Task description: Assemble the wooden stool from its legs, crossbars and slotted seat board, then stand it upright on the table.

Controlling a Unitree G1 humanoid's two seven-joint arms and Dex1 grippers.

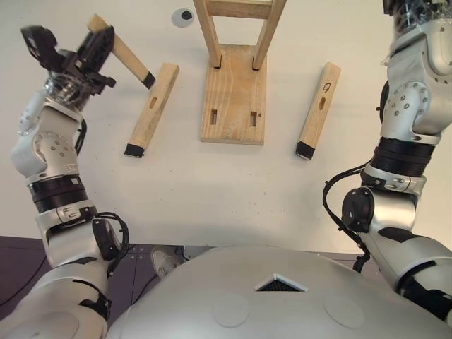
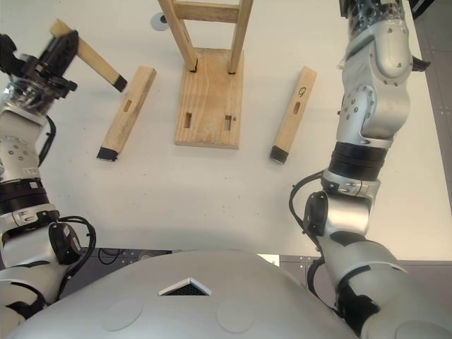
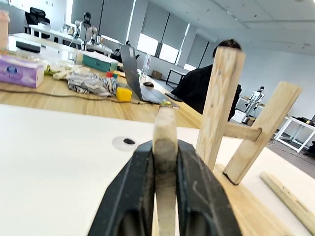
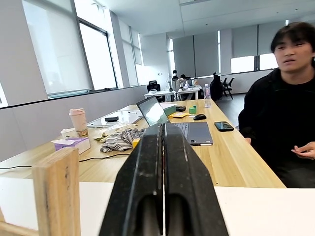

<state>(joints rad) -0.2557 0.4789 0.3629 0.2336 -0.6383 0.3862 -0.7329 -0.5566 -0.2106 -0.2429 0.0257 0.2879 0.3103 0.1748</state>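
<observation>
The slotted seat board (image 1: 233, 99) lies flat at the table's middle. Two legs joined by a crossbar (image 1: 240, 10) stand in its far slots. At the far left, my left gripper (image 1: 99, 44) is shut on a wooden crossbar with a black tip (image 1: 131, 62), held tilted above the table; the left wrist view shows the wood (image 3: 165, 142) clamped between the fingers. A loose leg (image 1: 152, 109) lies left of the board and another (image 1: 318, 109) lies to its right. My right gripper (image 4: 164, 147) is shut on nothing, raised near the top of a standing leg (image 4: 56, 191).
A small grey disc (image 1: 183, 17) is set into the table (image 1: 233, 191) behind the board. The table's front edge runs close to my torso. Beyond it stands a wooden desk (image 4: 236, 167) with a laptop and clutter.
</observation>
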